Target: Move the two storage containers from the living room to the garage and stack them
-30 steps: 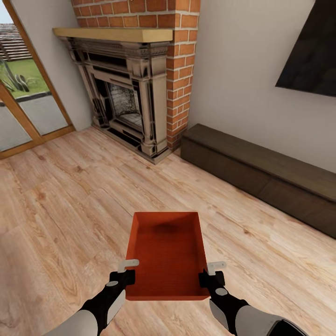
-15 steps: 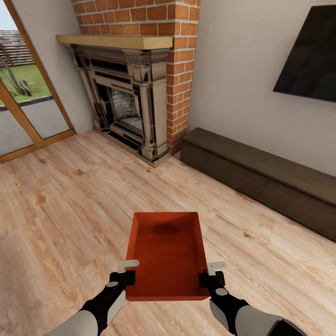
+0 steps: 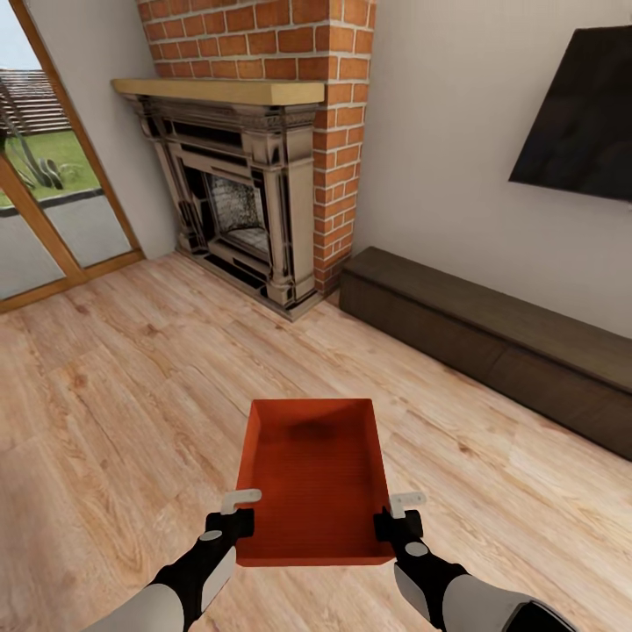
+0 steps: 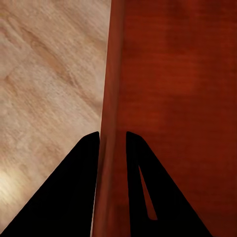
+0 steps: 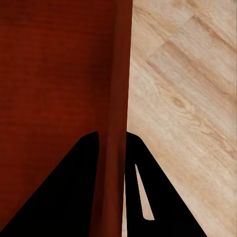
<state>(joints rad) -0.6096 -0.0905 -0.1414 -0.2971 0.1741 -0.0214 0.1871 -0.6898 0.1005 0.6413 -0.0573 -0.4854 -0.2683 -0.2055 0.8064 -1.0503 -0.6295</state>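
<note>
1. The living room is wide around the robot: a light wood-plank flooring (image 3: 132, 386), a red-brick fireplace (image 3: 254, 175) ahead, a long low dark cabinet (image 3: 491, 342) along the wall to the right, a dark screen (image 3: 579, 114) on the wall above it, and wood-framed glass doors (image 3: 44, 202) at the left.
2. One storage container (image 3: 314, 478) hangs in the air in front of the trunk, above the planks, level and with its open side up. I think it is carried so for the way to the garage.
3. The left tool (image 3: 235, 513) pinches the container's left wall near the near corner, and the right tool (image 3: 399, 516) pinches the right wall in the same way; a grip on both sides keeps the box from tilting.
4. In each wrist view the two dark fingers (image 4: 84, 163) (image 5: 84, 163) close on the thin orange wall, one inside and one outside.
5. Compared with one second ago, the fireplace, cabinet and screen sit lower in the head view, so the camera has moved; the container and both tools keep the same place.
</note>
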